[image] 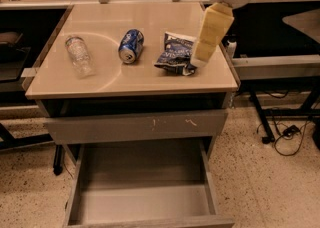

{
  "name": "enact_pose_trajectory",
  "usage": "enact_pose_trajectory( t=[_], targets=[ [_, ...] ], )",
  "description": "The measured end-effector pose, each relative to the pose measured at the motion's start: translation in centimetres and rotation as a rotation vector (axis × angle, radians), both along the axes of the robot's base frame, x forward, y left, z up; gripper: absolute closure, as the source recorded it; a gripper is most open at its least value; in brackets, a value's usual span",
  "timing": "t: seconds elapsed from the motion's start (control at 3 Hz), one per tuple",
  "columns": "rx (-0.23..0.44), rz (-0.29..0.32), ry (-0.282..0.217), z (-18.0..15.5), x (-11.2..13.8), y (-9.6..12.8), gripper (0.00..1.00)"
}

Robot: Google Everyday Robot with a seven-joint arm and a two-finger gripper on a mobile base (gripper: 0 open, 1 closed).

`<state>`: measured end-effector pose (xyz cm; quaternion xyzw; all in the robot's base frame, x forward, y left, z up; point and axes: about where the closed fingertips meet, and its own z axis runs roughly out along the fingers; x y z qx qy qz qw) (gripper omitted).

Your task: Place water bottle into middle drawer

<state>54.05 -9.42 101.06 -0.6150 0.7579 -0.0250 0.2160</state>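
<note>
The water bottle (80, 56), clear and ribbed, lies on its side at the left of the beige cabinet top (100, 81). The middle drawer (145, 204) is pulled out below the cabinet, its pale grey floor bare. My gripper (198, 59), pale yellow under a white wrist, hangs over the right part of the top, just right of a dark snack bag and far from the bottle. It holds nothing that I can see.
A blue soda can (131, 46) lies between the bottle and the dark snack bag (175, 53). A shut grey drawer front with pale scratches (135, 126) sits above the open drawer. Black table legs and cables (285, 132) stand on the floor at right.
</note>
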Motion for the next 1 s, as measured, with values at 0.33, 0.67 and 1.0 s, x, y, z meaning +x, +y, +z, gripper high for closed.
enact_pose_trajectory(
  t=[0.33, 0.67, 1.0],
  targets=[
    [0.041, -0.021, 0.030, -0.3, 3.6, 2.9, 0.00],
    [0.090, 0.001, 0.077, 0.1, 7.0, 7.4, 0.00],
    [0.090, 0.001, 0.077, 0.1, 7.0, 7.4, 0.00]
  ],
)
